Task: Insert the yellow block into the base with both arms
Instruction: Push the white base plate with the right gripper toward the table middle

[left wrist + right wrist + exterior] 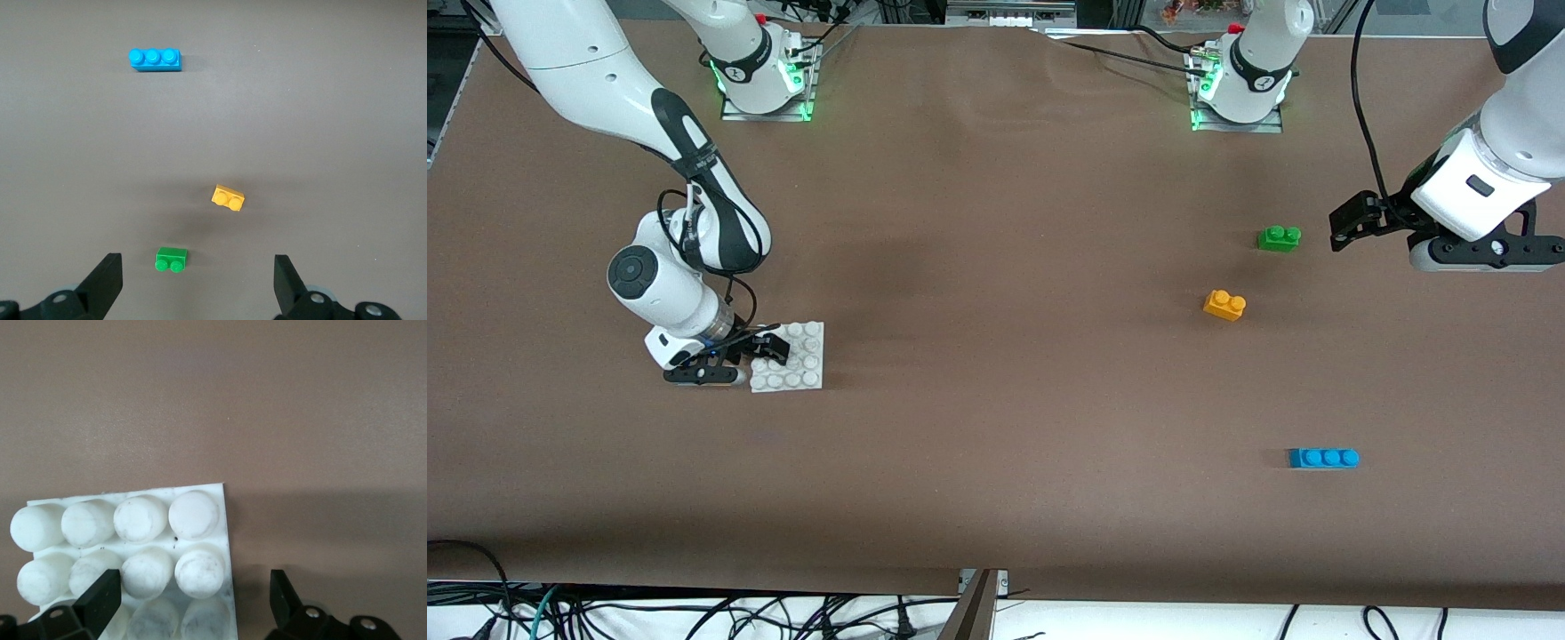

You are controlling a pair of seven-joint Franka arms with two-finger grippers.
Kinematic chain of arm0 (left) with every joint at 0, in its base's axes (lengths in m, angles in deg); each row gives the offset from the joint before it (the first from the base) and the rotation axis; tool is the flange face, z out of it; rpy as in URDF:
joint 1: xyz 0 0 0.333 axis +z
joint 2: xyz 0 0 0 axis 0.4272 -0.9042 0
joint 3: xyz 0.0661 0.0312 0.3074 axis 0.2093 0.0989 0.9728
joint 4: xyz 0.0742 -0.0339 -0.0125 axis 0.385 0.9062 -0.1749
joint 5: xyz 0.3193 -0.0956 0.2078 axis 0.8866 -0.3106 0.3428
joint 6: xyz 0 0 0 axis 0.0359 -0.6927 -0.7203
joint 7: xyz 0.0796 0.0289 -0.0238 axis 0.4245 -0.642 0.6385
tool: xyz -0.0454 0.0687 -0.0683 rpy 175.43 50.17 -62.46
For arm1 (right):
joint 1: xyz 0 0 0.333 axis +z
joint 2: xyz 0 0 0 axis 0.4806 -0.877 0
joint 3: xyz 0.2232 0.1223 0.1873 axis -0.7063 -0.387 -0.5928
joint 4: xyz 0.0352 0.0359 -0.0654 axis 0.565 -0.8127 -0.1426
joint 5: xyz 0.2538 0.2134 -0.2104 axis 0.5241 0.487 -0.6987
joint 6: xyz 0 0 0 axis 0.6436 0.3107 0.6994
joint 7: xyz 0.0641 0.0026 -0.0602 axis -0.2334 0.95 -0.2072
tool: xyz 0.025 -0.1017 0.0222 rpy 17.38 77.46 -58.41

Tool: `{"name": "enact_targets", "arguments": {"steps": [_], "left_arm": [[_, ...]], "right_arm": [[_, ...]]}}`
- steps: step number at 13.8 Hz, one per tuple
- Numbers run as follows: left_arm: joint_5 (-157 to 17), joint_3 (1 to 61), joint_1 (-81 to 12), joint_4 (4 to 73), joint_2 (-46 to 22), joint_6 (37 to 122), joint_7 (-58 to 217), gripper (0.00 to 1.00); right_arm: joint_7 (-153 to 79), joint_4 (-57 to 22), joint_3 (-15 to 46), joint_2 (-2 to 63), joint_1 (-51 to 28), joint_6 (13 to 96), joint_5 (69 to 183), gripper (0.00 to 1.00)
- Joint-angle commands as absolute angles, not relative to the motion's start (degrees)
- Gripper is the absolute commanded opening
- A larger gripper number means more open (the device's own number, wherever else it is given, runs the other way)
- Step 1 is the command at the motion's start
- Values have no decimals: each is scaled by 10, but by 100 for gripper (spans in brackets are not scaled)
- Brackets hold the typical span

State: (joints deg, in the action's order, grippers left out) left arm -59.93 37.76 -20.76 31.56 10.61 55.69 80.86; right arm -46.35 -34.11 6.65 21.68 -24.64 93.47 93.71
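The right gripper (769, 348) sits low over the edge of the base (805, 360), fingers apart, one over its studs. The left gripper (1347, 222) hangs spread wide, holding nothing, beside the green brick (1279, 237); the yellow block (1224, 305) lies on the table (996, 400) nearer the camera

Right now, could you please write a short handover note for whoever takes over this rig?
Right gripper: open, down at the base, one finger over its studs and one off its edge, nothing gripped.
Left gripper: open, empty, in the air beside the green brick.
Yellow block: on the table, untouched, nearer the front camera than the green brick.
Done: nothing inserted.
Left: grasp base, pick block, press it on.
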Motion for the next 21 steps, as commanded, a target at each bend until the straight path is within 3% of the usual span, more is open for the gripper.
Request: {"name": "enact_targets", "arguments": {"steps": [1, 4, 7, 21], "left_arm": [[-598, 377, -205, 299, 100, 544, 810, 100], [-598, 377, -205, 299, 100, 541, 810, 100], [-598, 377, -205, 299, 100, 540, 809, 100], [-598, 376, -206, 299, 100, 537, 808, 100]], "right_arm": [[-468, -340, 66, 207, -244, 950, 948, 97], [-467, -338, 66, 205, -244, 948, 948, 83], [-476, -338, 66, 202, -235, 949, 949, 80], [-608, -286, 67, 175, -128, 950, 947, 80]]}}
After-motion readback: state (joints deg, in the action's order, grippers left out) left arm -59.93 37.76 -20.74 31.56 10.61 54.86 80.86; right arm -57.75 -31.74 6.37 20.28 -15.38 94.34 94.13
